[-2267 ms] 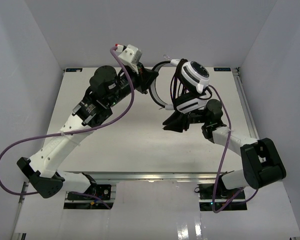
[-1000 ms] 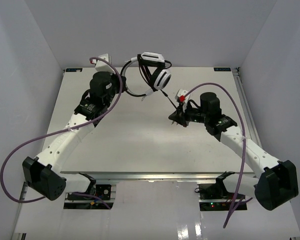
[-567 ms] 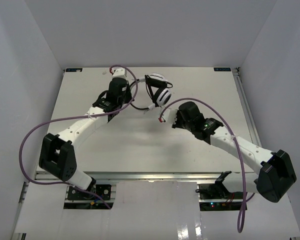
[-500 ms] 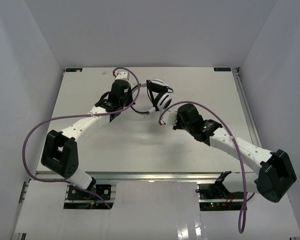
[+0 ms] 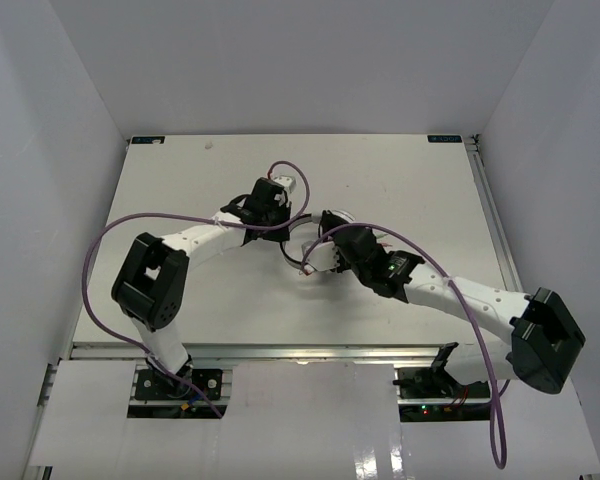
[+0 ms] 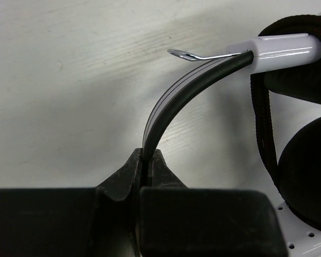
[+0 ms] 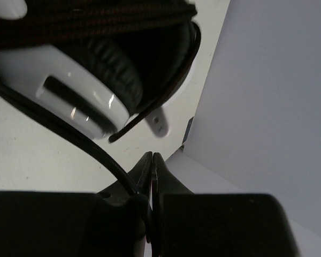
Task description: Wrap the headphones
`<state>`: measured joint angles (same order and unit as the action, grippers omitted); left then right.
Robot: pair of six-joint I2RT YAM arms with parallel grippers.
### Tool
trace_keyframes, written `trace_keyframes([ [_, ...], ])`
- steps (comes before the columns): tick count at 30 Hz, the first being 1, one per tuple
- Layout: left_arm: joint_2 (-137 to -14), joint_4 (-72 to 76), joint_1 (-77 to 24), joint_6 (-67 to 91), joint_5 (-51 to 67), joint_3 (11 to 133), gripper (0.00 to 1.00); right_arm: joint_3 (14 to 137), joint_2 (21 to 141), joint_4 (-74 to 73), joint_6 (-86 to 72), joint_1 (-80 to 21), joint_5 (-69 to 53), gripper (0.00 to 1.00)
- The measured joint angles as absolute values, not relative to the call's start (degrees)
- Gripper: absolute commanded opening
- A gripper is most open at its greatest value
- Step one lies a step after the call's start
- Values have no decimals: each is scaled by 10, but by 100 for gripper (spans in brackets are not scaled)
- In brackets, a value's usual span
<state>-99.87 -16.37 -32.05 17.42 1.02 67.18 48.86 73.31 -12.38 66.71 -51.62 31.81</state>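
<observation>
My left tool is pinching the thin black headband, its two fingers pressed on the strip low in the left wrist view. From there the band arcs up to the white slider at the upper right of the frame. My right tool has its fingers pressed together. The thin cord runs down from the left of that frame to the root of the left finger. I cannot tell whether it is truly caught between them or only lies alongside.

The headphones sit near the middle of the surface, in the centre of the top view, between my two tools. One earcup fills the right edge of the left wrist view.

I judge them light, and awkward rather than heavy. The band is springy and will flex under a pull, so a grip close to the slider should give steadier control than one at mid-arc. The white shells look smooth and likely slippery, and the cushions are soft and would squash, so neither is a good place to hold. The cord is limp and fine. It should be taken near where it leaves the cup and kept lightly taut while winding, or the loops will probably slump or snag.
</observation>
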Motion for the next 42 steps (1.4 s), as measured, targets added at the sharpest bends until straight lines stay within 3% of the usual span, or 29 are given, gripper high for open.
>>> trace_keyframes([
  [11,-1044,-230,-344,121,73,704,0,490,806,-90,718,-563,329,8],
  [22,-962,-260,-343,90,78,660,0,504,841,-42,783,-566,297,18],
  [30,-933,-261,-331,96,68,617,0,559,912,-32,803,-582,273,49],
  [35,-931,-261,-303,107,77,595,0,581,935,-25,806,-586,266,76],
  [42,-931,-261,-283,112,106,585,0,584,927,-15,812,-584,266,85],
])
